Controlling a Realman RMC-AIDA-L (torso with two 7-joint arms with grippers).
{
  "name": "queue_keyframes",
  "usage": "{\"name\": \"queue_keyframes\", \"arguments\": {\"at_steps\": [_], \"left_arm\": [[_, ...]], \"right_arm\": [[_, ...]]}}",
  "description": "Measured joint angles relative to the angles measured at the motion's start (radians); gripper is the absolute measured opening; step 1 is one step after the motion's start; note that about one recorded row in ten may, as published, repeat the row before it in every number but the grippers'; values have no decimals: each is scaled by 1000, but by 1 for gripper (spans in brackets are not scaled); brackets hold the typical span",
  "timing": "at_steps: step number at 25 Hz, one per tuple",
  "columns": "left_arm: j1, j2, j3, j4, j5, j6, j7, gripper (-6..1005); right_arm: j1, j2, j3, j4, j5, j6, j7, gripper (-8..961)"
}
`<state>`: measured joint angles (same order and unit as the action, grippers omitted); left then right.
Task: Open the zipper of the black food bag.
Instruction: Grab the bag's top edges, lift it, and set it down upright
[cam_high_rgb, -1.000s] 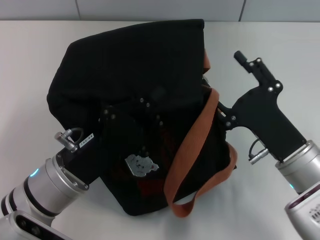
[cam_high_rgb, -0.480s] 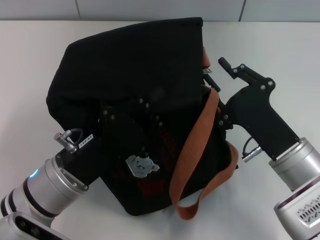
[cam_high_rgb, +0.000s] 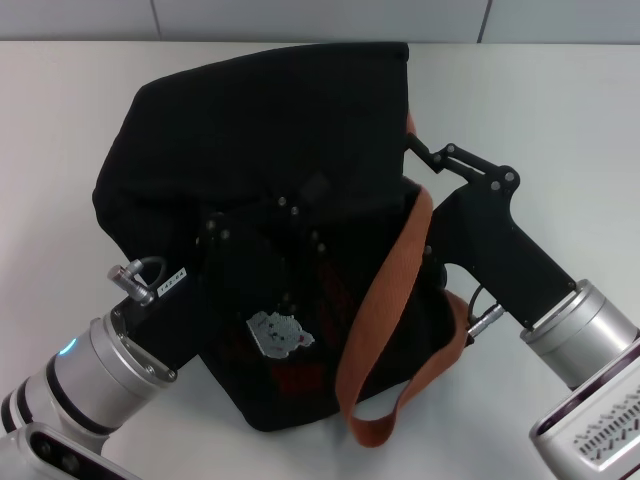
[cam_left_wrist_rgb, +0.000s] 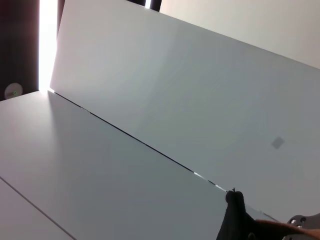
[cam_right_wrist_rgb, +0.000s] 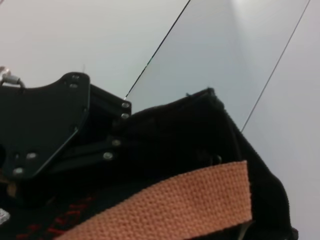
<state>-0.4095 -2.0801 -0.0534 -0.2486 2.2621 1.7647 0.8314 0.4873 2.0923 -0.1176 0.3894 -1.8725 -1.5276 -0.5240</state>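
The black food bag (cam_high_rgb: 260, 120) lies slumped on the white table, with an orange-brown strap handle (cam_high_rgb: 395, 290) looping over its right side and a small bear patch (cam_high_rgb: 278, 335) on the front. My left gripper (cam_high_rgb: 318, 187) rests on the bag's front face, shut on a fold of its fabric. My right gripper (cam_high_rgb: 420, 195) is closing at the bag's right edge. Its upper finger (cam_high_rgb: 450, 158) reaches the edge below the top right corner and the lower one sits behind the strap. The zipper is hidden. The right wrist view shows the bag's top corner (cam_right_wrist_rgb: 200, 125) and the strap (cam_right_wrist_rgb: 165, 210).
The white table (cam_high_rgb: 560, 110) runs out to the right and left of the bag, with a pale wall (cam_high_rgb: 300, 15) along its far edge. A short cable loop (cam_high_rgb: 150, 268) sticks out of my left wrist next to the bag.
My right gripper has moved left toward the bag, and its upper finger now touches the edge below the top right corner. The left gripper and the bag have stayed put.
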Motion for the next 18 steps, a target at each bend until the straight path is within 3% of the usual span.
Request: {"name": "queue_keyframes", "arguments": {"at_steps": [8, 16, 18], "left_arm": [[0, 0, -1, 0, 0, -1, 0, 89], [0, 0, -4, 0, -2, -1, 0, 89], [0, 0, -13, -6, -6, -1, -3, 88]], "right_arm": [[3, 0, -1, 18, -8, 20, -44, 284], [-7, 0, 30, 40, -4, 47, -108, -2], [-30, 0, 35, 36, -1, 60, -115, -2]]}}
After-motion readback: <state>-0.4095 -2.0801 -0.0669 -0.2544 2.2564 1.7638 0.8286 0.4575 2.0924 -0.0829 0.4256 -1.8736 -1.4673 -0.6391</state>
